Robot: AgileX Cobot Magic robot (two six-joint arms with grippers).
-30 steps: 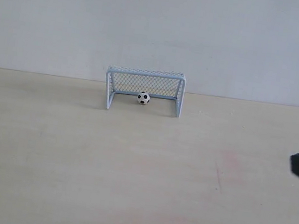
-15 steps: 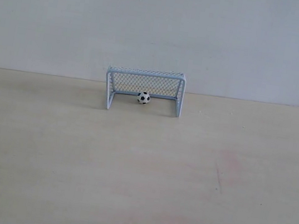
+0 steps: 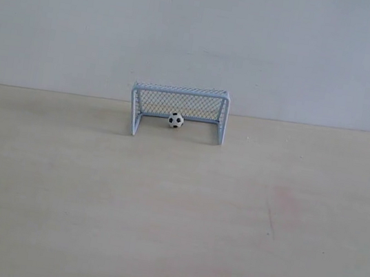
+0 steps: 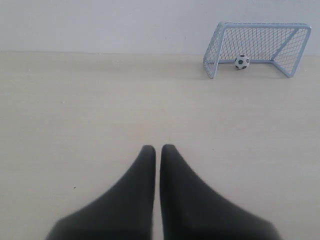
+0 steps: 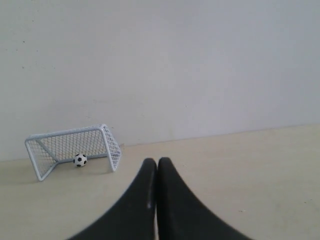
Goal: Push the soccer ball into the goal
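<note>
The soccer ball (image 3: 176, 120) lies inside the goal (image 3: 181, 91), on the table under the netting near the back, a little left of centre. In the left wrist view the soccer ball (image 4: 241, 62) sits within the goal (image 4: 257, 26), far from my left gripper (image 4: 157, 148), which is shut with nothing in it. The right wrist view shows the same soccer ball (image 5: 80, 160) in the goal (image 5: 70, 133), well away from my right gripper (image 5: 153, 161), also shut and holding nothing. Neither gripper appears in the exterior view.
The goal stands at the back of a pale wooden table (image 3: 174, 213), against a plain white wall (image 3: 200, 36). A faint reddish stain (image 3: 286, 199) marks the table right of centre.
My right gripper, seen at the exterior view's right edge a second ago, has withdrawn out of that view. The ball has shifted slightly left inside the goal.
</note>
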